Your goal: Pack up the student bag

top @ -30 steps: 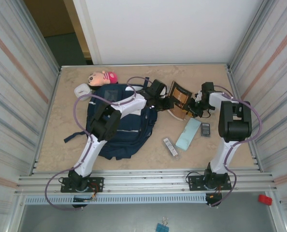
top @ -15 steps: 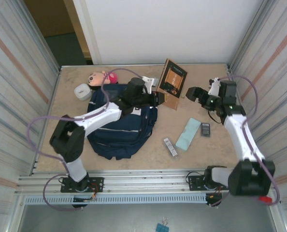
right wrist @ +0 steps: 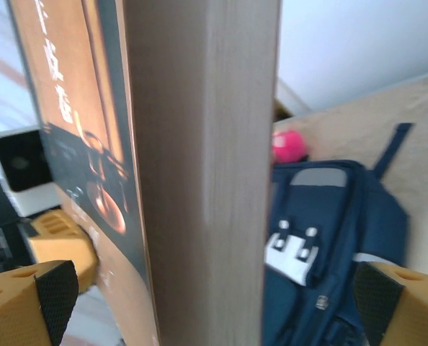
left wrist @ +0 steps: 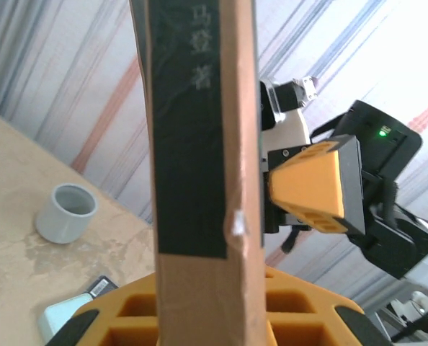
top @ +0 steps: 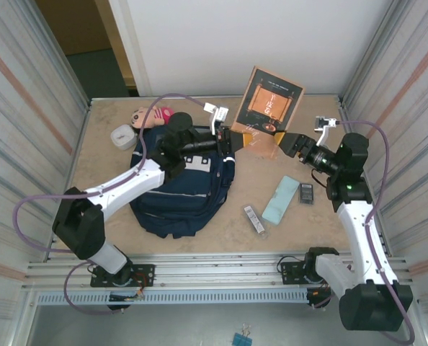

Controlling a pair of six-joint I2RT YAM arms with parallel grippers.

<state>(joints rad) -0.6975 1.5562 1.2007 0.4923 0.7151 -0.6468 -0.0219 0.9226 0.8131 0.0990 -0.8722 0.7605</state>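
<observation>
Well, the student bag (top: 181, 191) lies flat on the counter (top: 221, 241), a little toward 9 o'clock of the middle, with the left arm stretched across its top. At about 1 o'clock from the bag the left gripper (top: 244, 137) is pinched narrow on the lower edge of a brown book (top: 273, 104), which it holds upright off the counter, cover toward me. The right gripper (top: 280, 142) sits at the book's lower corner from the 3 o'clock side, its jaws spread wide either side of the book's edge (I see no contact there). At 11 o'clock of the bag lies a doll (top: 149, 115) with pink on it, and just beside it, at 10 o'clock, a small white cup (top: 122, 135). Out at 3 o'clock are a pale teal pouch (top: 281, 200), a small dark gadget (top: 306, 192) beside it, and a thin wrapped bar (top: 254, 219).
</observation>
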